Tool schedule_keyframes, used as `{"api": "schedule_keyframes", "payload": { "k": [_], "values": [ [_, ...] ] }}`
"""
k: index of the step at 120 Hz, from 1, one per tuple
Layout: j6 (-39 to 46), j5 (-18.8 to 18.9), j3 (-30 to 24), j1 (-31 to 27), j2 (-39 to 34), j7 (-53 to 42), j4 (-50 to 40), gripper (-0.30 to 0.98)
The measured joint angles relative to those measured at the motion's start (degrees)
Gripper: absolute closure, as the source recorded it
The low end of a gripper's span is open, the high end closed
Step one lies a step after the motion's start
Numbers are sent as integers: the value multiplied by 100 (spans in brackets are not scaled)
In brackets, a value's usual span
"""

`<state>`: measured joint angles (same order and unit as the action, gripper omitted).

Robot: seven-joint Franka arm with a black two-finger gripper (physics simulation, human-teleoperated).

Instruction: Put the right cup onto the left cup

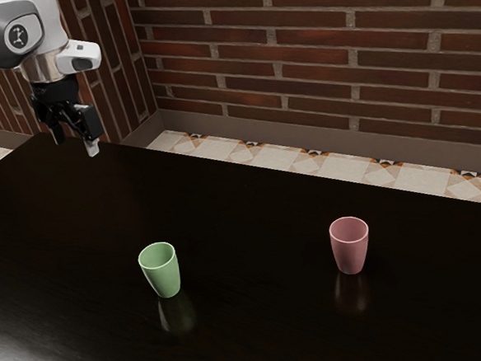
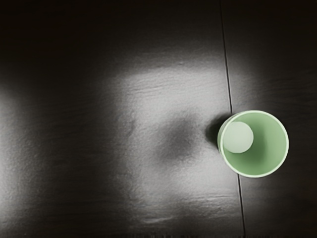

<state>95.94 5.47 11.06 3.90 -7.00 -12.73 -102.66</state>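
Note:
High at the exterior view's upper left, my gripper (image 1: 75,142) is open, its two fingers apart with nothing between them. The green cup (image 1: 163,271) stands upright on the dark table, well away from the gripper. Farther toward the exterior view's right, a pink cup (image 1: 350,246) also stands upright, apart from the green one. Seen from above in the wrist view, the green cup (image 2: 267,144) shows its open mouth and pale inner bottom.
A dark, glossy table (image 1: 226,206) carries both cups. Beyond its far edge lie a patterned tile floor (image 1: 280,155) and a brick wall (image 1: 298,52).

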Motion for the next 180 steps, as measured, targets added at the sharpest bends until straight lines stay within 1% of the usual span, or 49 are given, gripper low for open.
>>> {"api": "schedule_keyframes", "payload": {
  "k": [16, 32, 48, 59, 69, 76, 86, 105, 113, 133, 154, 167, 180],
  "values": [
    [1, -13, -7, -1, 23, -10, -1, 0],
    [41, -10, -8, 239, 119, -15, 107, 0],
    [99, -27, -31, 243, 300, -30, 202, 0],
    [123, -48, -202, 146, 685, -28, 476, 0],
    [142, -264, -270, 202, 1112, -21, 765, 0],
    [204, -415, -304, 408, 1329, -10, 829, 0],
    [345, -529, -434, 740, 1655, 31, 929, 0],
    [684, -566, -466, 1205, 2572, 99, 1581, 0],
    [902, -573, -471, 1402, 2852, 139, 1722, 0],
    [1393, -627, -477, 1768, 3384, 346, 1986, 0],
    [1723, -658, -482, 2040, 3631, 633, 2074, 0],
    [1865, -832, -480, 2112, 3877, 882, 2329, 0],
    [1966, -923, -482, 2139, 4111, 1169, 2575, 0]
  ]
}}
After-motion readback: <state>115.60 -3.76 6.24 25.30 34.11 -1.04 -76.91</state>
